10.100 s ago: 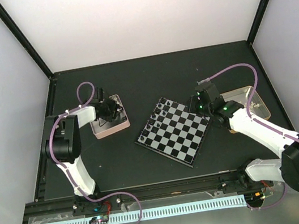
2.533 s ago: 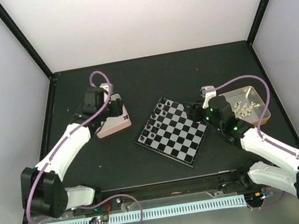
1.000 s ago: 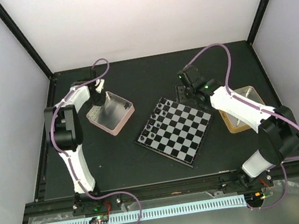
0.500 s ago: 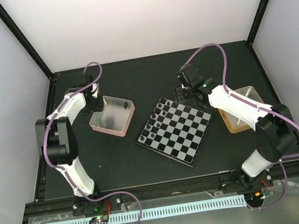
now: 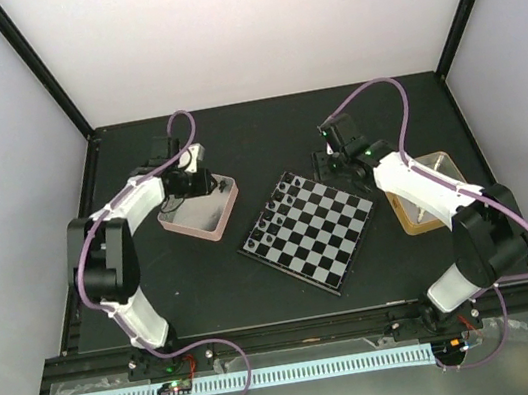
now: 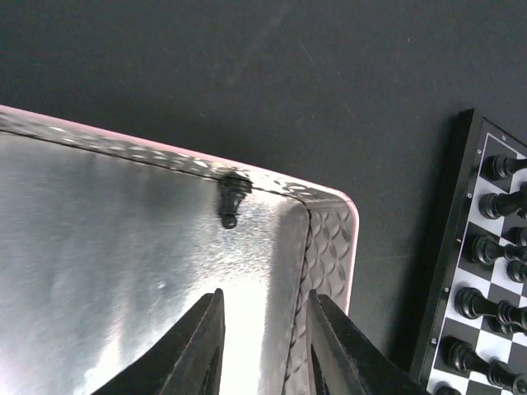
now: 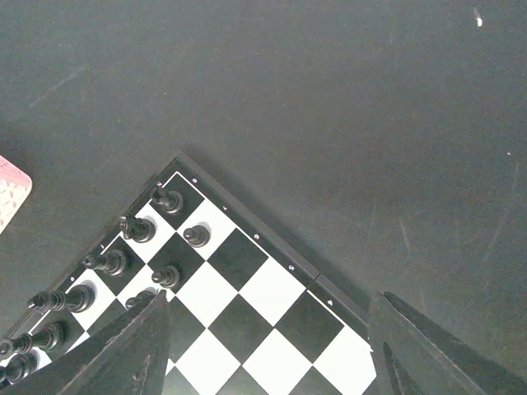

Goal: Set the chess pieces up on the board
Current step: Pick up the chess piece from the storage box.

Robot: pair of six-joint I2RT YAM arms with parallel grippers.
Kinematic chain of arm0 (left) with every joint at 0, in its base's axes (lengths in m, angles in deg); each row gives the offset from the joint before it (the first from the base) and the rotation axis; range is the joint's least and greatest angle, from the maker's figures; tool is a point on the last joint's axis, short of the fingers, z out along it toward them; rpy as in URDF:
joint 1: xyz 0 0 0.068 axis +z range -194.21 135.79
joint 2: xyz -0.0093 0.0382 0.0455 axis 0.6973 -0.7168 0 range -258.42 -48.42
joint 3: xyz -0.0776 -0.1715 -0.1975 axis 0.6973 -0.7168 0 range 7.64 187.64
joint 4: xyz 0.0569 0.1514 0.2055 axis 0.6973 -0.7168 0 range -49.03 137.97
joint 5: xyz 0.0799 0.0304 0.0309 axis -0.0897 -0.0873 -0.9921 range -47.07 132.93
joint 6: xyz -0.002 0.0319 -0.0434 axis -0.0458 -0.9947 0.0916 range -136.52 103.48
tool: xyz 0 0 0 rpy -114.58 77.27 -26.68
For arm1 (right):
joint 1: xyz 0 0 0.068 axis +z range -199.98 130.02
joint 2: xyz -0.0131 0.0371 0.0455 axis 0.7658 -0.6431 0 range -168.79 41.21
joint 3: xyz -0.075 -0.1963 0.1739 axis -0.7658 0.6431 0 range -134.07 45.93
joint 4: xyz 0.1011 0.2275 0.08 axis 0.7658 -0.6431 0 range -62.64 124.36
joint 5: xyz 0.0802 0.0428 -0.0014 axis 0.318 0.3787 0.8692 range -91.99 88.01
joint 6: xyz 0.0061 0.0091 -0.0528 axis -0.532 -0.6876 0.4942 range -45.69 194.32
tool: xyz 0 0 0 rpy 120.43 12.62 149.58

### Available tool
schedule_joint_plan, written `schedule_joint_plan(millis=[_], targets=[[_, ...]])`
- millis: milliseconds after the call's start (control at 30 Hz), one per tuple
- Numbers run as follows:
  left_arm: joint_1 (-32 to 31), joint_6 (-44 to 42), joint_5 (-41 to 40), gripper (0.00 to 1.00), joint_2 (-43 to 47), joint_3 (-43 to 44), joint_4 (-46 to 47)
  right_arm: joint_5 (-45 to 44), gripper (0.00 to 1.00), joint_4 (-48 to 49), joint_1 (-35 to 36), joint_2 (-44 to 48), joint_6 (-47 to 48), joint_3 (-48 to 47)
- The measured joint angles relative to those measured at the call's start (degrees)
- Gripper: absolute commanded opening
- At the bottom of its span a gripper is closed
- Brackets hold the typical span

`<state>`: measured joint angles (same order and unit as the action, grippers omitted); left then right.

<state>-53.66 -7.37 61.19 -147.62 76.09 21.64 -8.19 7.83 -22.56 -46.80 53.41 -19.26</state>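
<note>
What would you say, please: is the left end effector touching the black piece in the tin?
Apart. The left wrist view shows bare floor of the tin between the left end effector and the black piece.

Pink-rimmed tin (image 5: 193, 228) left — tan-rimmed tin (image 5: 413, 224) (partly hidden) right, on dark table (image 5: 264, 137).

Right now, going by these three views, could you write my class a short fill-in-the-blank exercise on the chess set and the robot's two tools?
1. The chess pieces standing on the board are all ____ in colour.
2. In the left wrist view, the tin beneath the left tool shows only ____ piece, lying by its wall.
3. The right tool, near the board, has its fingers spread wide ____ with nothing between them.

Missing words: black; one; open.
</note>
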Motion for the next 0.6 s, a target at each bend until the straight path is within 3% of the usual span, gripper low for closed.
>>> schedule_joint_plan(millis=[300,600], targets=[[-0.46,0.52,4.98,0.26,-7.91,0.24,4.13,0.81,0.64,0.46,-0.24,0.70,0.00,0.20],[-2.36,-1.09,0.96,0.24,-12.96,5.86,3.65,0.74,0.63,0.37,-0.24,1.11,-0.20,0.42]])
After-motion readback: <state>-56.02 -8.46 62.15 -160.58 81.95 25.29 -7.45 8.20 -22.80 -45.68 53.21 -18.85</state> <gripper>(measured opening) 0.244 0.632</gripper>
